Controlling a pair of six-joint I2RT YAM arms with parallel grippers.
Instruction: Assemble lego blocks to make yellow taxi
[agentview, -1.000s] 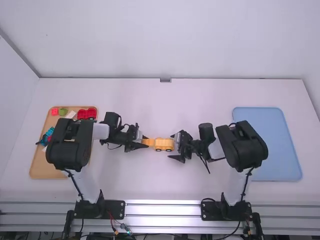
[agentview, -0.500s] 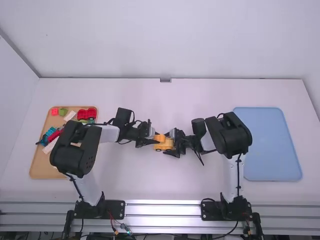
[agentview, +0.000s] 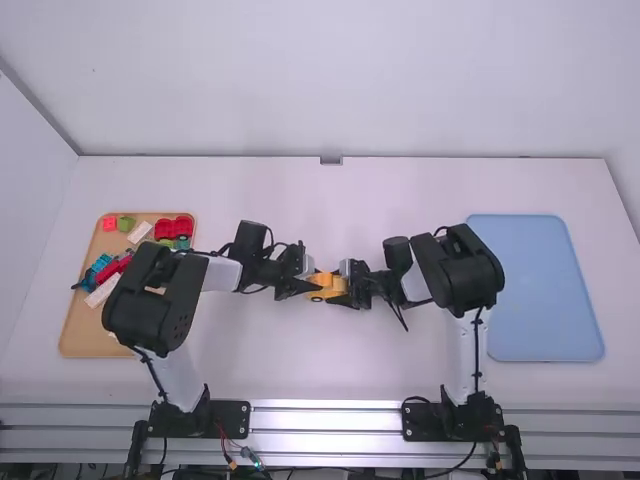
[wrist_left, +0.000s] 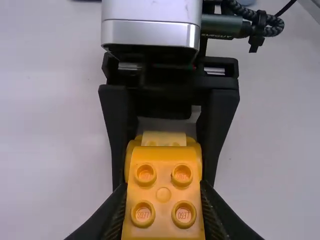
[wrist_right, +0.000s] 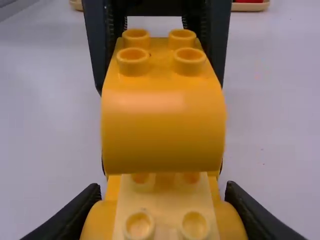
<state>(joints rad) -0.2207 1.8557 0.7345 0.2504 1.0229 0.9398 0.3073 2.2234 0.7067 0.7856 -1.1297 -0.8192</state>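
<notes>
The left gripper (agentview: 307, 285) and right gripper (agentview: 350, 286) face each other mid-table in the high view, with the yellow car base (agentview: 335, 292) between them. A curved yellow block (wrist_left: 164, 192) with several studs is clamped by my left gripper (wrist_left: 163, 196) in the left wrist view. In the right wrist view, that curved block (wrist_right: 163, 131) overlaps the studded car base (wrist_right: 165, 222), which my right gripper (wrist_right: 162, 200) grips by its sides. Whether the block's underside touches the base's studs is hidden.
At the far left, an orange-brown tray (agentview: 85, 335) holds several red, green, blue and white pieces, partly under the left arm. A blue tray (agentview: 545, 290) lies at the right.
My left gripper has moved right, bringing the curved block from the car base's left end to over it. The right arm has shifted left. Over the last half second, little has moved.
</notes>
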